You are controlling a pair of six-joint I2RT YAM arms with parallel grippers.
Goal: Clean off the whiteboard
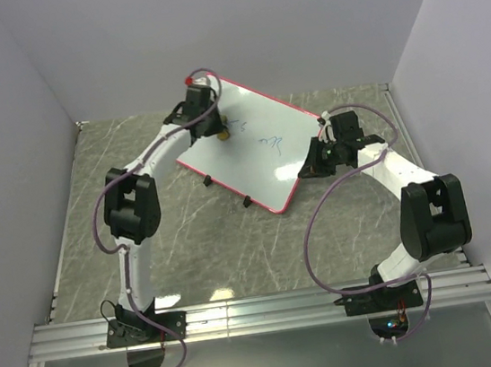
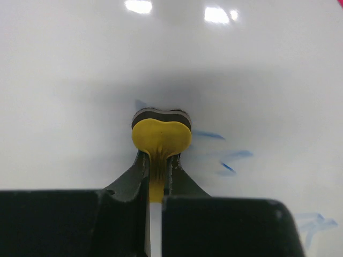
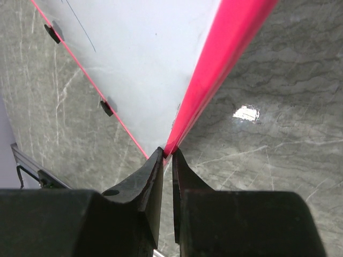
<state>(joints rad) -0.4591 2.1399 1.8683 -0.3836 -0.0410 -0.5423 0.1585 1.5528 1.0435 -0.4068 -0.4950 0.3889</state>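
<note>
Grey marbled table (image 1: 190,245) under everything. The whiteboard (image 1: 267,172) is held tilted above it, directly beneath my left pincer (image 2: 155,163) and stretching up and away from my right pincer (image 3: 167,155), whose tips sit at its corner. Right pincer: jaws nearly together, pinched on the red rim (image 3: 214,75) at that corner; I read this as bracing the board. Left pincer: clamped on the yellow eraser (image 2: 161,136), whose dark pad is pressed flat to the white surface just ahead of the tips. Blue marks (image 2: 228,163): faint smears just right of the eraser, more further right and nearer the wrist, and a scribble between my two pincers in the overhead view. Step in hand: wiping, only partly done by my judgement. Next move calls for dragging the eraser rightward across the smears with steady downward pressure, corner pinned so the board does not skate.
</note>
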